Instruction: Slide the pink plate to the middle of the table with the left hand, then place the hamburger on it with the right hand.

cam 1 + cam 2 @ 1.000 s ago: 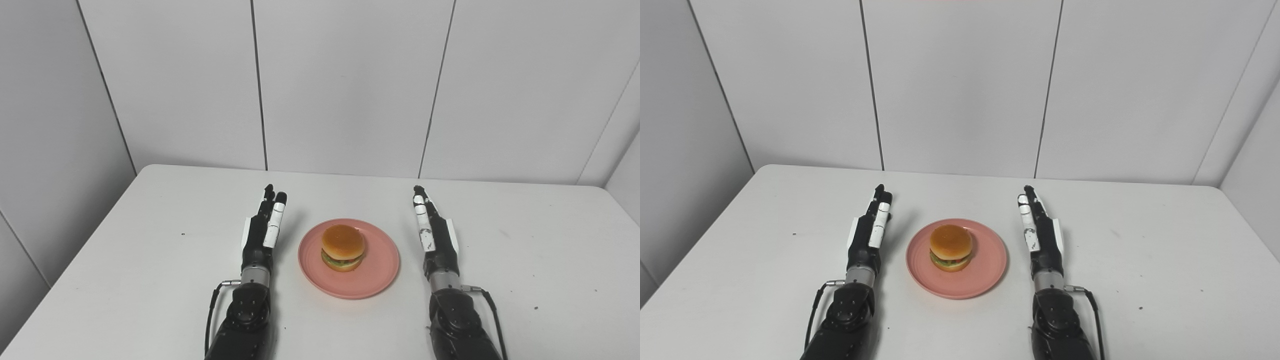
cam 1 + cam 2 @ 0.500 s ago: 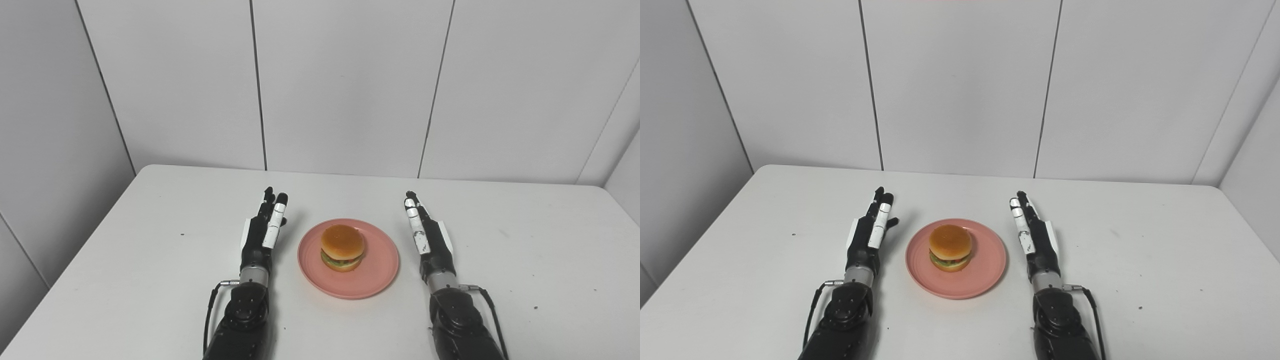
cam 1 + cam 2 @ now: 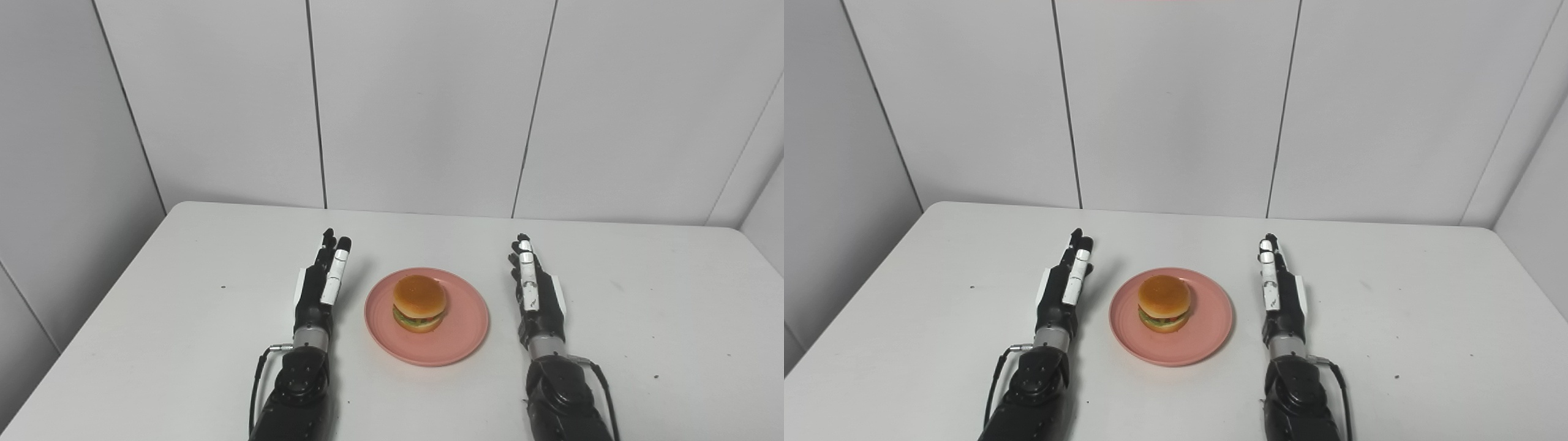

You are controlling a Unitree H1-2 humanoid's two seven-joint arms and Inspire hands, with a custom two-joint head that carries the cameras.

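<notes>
A pink plate [image 3: 463, 334] lies in the middle of the white table, and the hamburger [image 3: 419, 302] stands upright on it. My left hand [image 3: 321, 283] rests edge-on just left of the plate, fingers straight and pointing away, holding nothing. Right of the plate, my right hand [image 3: 534, 293] is held the same way, a short gap from the rim, empty. Neither hand touches the plate or the hamburger.
The white table [image 3: 184, 318] ends at grey wall panels behind and on both sides. A few small dark specks mark its surface, one of them at the left [image 3: 223, 286]. Bare tabletop extends outward from both hands.
My right hand leaned in toward the plate, then swung back out to the right and straightened. The left hand's thumb flicked out briefly and folded back. Plate and hamburger stayed put.
</notes>
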